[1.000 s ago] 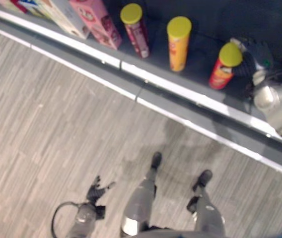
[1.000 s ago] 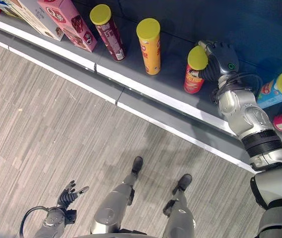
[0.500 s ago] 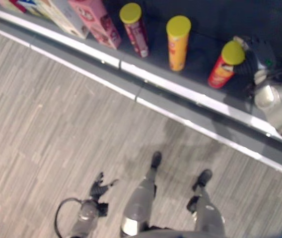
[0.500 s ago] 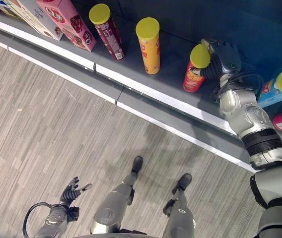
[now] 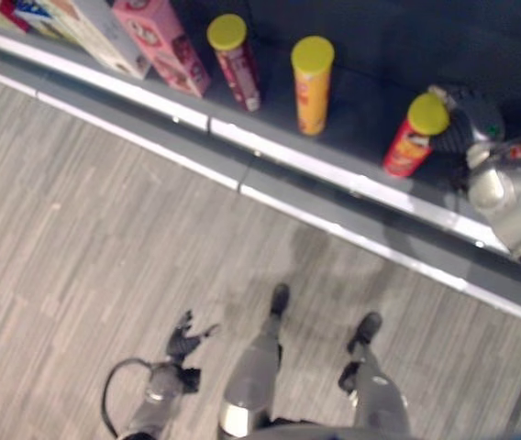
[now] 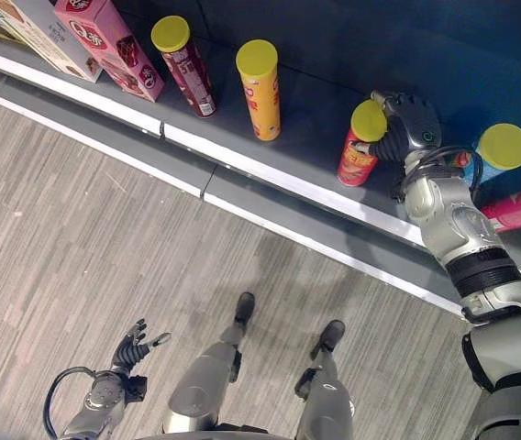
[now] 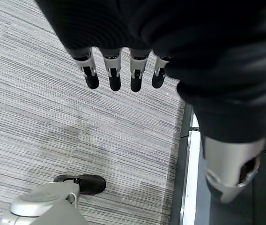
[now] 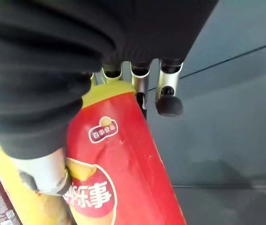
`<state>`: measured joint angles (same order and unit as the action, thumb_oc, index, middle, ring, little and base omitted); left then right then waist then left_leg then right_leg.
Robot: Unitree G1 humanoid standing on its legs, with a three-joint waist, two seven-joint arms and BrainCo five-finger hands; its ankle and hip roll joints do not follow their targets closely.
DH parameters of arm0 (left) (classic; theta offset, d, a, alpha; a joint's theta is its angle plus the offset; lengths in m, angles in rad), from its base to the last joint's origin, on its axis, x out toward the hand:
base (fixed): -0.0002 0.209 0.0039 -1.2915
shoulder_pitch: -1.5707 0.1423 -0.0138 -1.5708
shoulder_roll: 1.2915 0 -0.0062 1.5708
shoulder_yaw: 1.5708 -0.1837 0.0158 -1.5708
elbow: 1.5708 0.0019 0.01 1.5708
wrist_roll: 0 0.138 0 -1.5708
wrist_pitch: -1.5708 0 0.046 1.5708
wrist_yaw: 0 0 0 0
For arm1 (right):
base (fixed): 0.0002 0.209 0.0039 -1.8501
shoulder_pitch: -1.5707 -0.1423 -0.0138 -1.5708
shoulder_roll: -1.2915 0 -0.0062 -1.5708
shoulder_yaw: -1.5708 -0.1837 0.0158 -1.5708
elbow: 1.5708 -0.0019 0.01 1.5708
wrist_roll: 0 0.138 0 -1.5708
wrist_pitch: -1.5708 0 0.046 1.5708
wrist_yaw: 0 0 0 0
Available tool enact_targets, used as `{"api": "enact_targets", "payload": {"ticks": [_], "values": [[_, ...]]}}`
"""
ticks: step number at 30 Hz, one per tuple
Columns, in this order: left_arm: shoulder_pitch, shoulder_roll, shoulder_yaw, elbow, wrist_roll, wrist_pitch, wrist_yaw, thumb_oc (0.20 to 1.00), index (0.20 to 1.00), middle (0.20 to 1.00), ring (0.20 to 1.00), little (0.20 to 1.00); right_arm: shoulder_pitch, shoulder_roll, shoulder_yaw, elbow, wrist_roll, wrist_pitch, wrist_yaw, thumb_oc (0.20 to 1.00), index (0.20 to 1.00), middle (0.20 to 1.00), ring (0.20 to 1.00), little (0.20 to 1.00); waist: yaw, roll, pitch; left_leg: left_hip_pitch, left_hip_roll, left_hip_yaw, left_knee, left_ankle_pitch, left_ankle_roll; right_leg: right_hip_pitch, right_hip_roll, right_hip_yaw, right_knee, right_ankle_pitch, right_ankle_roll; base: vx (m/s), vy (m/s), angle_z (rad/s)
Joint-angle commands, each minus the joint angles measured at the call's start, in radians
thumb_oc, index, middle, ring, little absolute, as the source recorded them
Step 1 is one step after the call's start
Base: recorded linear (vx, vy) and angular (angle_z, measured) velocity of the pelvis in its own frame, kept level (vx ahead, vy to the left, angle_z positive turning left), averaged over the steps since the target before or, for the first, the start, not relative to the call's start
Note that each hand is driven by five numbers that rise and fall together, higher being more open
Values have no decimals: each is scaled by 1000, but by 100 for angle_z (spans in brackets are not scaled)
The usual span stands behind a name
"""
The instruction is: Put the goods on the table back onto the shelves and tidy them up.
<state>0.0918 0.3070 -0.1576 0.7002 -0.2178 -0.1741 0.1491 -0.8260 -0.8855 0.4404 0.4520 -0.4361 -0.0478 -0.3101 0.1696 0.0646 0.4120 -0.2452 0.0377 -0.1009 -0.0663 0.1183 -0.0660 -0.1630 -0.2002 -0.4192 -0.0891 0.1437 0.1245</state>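
Red can (image 6: 357,158) with a yellow-green lid, white and yellow marks on its side; next along, an orange-yellow can (image 6: 260,90) and a dark red can (image 6: 187,68), both capped in the same yellow-green. Pink box (image 6: 106,46), dark grey shelf (image 6: 315,137) with a white front strip, and a grey streaked floor (image 6: 77,247).

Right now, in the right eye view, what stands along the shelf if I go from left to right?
Pink box → dark red can with yellow lid → tall yellow can → short red can with the right hand at its top → blue can with yellow lid.
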Motion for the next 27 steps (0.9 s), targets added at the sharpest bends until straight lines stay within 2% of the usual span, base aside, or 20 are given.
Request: {"api": "enact_targets", "payload": {"ticks": [1,25,26,27], "values": [[32,49,-19,18,-13,-9,6,1000,1000,1000,1000,1000,-23,14,9,-40,24,-15,-3,200,200,200,200,200,9,-40,-50,-31,23,37,-20,-44,-40,3,-91,57,71,-75,75,0,0,0],[2,34,-24,94,-13,-12,37,1000,1000,1000,1000,1000,-87,27,30,10,-39,14,-64,200,200,200,200,200,20,-27,-53,-37,13,28,-21,-45,-37,0,-99,51,76,-75,79,0,0,0],[3,32,-23,95,-16,-12,39,1000,1000,1000,1000,1000,-81,33,29,11,-42,14,-70,435,435,435,435,435,19,-27,-53,-34,13,28,-21,-47,-36,0,-98,53,76,-76,79,0,0,0],[3,32,-23,97,-14,-12,40,1000,1000,1000,1000,1000,-78,36,28,8,-44,14,-71,824,824,824,824,824,19,-27,-53,-33,13,28,-21,-47,-36,1,-98,53,76,-76,79,0,0,0]]}}
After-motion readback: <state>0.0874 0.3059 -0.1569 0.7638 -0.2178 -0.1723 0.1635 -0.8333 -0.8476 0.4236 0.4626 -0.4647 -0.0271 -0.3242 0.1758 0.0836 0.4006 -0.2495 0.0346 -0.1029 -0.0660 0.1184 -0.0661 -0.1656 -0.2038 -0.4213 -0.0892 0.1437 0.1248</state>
